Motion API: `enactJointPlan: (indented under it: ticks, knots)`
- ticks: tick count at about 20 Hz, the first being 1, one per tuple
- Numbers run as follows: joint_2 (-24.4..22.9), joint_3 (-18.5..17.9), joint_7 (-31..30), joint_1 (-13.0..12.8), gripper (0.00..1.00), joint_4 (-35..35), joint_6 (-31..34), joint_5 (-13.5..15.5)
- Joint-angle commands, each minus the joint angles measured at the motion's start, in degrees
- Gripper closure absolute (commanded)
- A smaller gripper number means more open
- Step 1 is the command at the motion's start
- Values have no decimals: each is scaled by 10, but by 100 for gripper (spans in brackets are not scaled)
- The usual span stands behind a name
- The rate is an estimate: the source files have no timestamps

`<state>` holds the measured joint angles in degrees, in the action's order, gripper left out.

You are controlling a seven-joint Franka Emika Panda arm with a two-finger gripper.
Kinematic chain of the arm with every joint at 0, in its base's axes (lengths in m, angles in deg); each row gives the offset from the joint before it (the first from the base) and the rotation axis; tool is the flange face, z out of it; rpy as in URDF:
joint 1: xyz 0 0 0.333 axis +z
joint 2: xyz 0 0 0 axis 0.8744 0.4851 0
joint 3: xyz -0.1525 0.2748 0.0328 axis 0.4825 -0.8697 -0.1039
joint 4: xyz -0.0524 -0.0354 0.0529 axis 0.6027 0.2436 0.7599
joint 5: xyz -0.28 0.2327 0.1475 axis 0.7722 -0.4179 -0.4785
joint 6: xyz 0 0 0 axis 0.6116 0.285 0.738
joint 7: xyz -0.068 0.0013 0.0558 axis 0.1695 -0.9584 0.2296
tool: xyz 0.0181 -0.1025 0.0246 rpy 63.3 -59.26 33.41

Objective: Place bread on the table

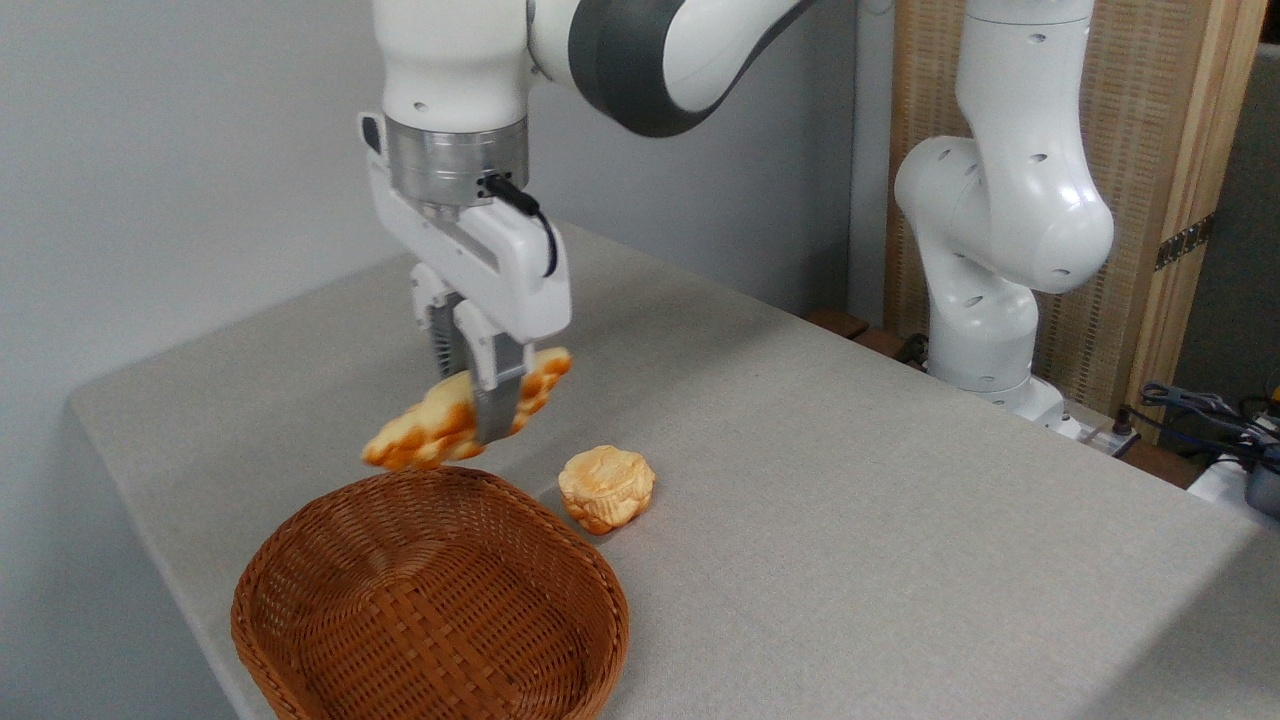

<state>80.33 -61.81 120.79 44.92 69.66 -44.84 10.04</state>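
Note:
The bread (430,428), a long braided loaf in pale gold with toasted orange patches, hangs in the air, tilted with its left end lower. My gripper (478,420) is shut on its middle, one grey finger across the loaf's front. The loaf hovers just above the far rim of the brown wicker basket (430,600). Below and around lies the grey-beige table (850,480).
A small round flower-shaped bun (606,487) rests on the table just right of the basket. The basket shows nothing inside. My arm's white base (985,330) stands at the table's far right edge, with cables (1200,410) beyond it.

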Motion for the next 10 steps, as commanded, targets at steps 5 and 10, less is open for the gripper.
enactJointPlan:
  ticks: [5, 10]
  knots:
    - [-23, -3, -9, -6, 17, 30, 135, 7]
    - [-17, -1, -6, -10, 0, 34, 144, 3]
